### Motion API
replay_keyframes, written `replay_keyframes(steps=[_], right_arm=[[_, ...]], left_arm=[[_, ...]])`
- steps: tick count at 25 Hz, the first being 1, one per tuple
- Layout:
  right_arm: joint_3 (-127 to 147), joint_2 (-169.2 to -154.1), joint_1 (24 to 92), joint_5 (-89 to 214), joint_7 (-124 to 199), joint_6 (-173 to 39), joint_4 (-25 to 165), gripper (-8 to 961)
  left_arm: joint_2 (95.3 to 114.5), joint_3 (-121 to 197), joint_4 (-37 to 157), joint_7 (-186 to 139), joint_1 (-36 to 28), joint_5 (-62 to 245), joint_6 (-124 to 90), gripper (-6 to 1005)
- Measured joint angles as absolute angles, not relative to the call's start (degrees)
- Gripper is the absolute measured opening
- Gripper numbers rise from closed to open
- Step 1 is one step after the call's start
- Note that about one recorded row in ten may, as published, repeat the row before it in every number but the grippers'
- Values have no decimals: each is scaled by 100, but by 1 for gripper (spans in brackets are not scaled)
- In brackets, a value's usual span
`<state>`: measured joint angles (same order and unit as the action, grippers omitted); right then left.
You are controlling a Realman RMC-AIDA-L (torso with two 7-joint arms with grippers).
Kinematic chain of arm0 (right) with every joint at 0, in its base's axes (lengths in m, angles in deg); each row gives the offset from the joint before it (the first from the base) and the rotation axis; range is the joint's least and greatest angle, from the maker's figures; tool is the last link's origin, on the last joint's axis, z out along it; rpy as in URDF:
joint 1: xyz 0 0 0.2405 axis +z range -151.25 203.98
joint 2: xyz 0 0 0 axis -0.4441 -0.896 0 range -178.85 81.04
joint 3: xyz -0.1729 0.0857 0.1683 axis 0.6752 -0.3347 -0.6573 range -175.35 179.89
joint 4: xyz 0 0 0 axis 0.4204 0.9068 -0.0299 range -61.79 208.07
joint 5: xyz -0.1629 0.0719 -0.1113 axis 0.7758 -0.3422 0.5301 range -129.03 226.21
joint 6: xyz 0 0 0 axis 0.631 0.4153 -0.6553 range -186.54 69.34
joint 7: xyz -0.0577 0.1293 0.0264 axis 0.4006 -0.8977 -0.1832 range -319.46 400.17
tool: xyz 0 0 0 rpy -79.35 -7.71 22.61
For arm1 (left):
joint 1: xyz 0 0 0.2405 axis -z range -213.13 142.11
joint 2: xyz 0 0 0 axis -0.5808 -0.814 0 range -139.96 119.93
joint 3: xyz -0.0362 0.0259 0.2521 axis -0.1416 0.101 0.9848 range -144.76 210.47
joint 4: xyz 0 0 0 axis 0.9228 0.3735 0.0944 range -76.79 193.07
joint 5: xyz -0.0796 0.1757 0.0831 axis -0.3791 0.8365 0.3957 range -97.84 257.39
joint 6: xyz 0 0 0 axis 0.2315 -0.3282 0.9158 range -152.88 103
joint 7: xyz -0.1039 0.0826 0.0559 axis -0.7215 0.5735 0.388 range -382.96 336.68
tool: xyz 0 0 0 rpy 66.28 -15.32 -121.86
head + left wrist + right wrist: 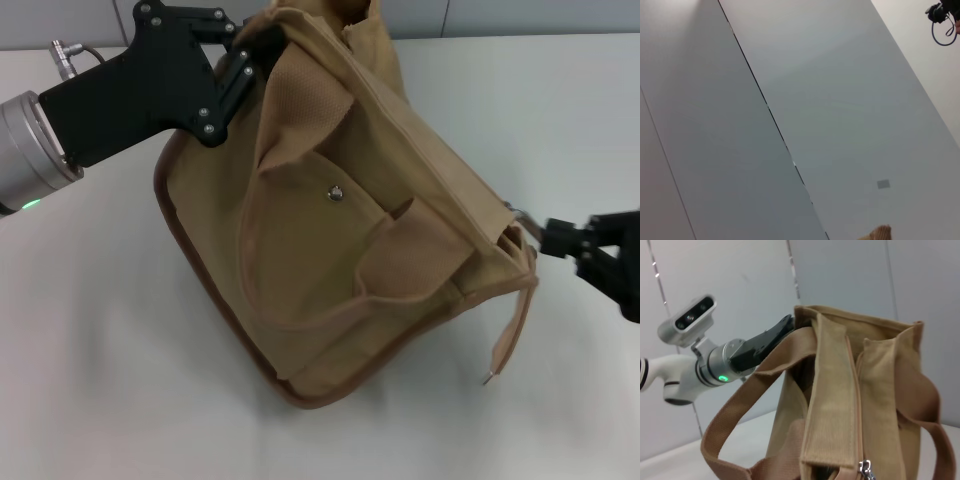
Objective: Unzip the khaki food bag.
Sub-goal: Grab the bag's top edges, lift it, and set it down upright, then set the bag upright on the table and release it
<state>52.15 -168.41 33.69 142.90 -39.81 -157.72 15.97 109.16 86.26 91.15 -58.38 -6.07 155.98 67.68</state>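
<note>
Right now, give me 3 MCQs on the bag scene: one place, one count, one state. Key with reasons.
1. Where is the left claw?
A. at the khaki food bag's far top corner
B. on the front pocket
C. parked off the table

2. How many silver snaps show on the front pocket?
A. none
B. one
C. three

3. What state is the top zipper in?
A. fully closed
B. unzipped, its edges parted at the far end
C. torn off

Key:
1 A: in the head view the black claw meets the bag's upper far corner, while the right claw is at the opposite end.
2 B: a single silver snap sits on the pocket.
3 B: the right wrist view shows the seam parted at the far end, with the grey metal pull at the near end.
</note>
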Motion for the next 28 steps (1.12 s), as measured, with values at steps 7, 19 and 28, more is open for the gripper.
replay_keyframes(steps=[7, 19, 28], right_arm=[[4496, -16806, 3480, 14247, -4001, -16060, 2212, 22], [4463, -16832, 3688, 15075, -3399, -15548, 2532, 211], [4672, -16828, 4147, 15314, -3315, -15421, 3003, 529]], left_arm=[[10916, 8841, 9093, -5787, -607, 15438, 6737, 103], [10909, 8868, 9092, -5785, -614, 15421, 6734, 111], [10907, 8876, 9092, -5785, -607, 15421, 6757, 117]])
